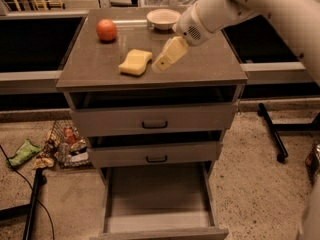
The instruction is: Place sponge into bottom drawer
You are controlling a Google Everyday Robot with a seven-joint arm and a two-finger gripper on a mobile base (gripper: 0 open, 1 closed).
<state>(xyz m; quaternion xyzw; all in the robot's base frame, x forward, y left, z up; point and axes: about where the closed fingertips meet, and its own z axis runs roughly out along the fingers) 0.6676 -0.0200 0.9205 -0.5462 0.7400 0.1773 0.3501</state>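
Note:
The pale yellow sponge [135, 62] lies on the cabinet top [100, 66], left of centre. My cream-coloured gripper [163, 63] hangs from the white arm coming in from the upper right, its tip just right of the sponge, close to it and still well above the top's surface. The bottom drawer [159, 222] is pulled open below, with a plain grey floor and nothing in it. The two upper drawers [155, 119] are pushed in.
An orange [106, 30] sits at the back left of the top, a white bowl [163, 19] at the back centre. A wire basket of litter [65, 145] and a green wrapper [22, 152] lie on the floor at left. A dark stand leg [272, 134] is at right.

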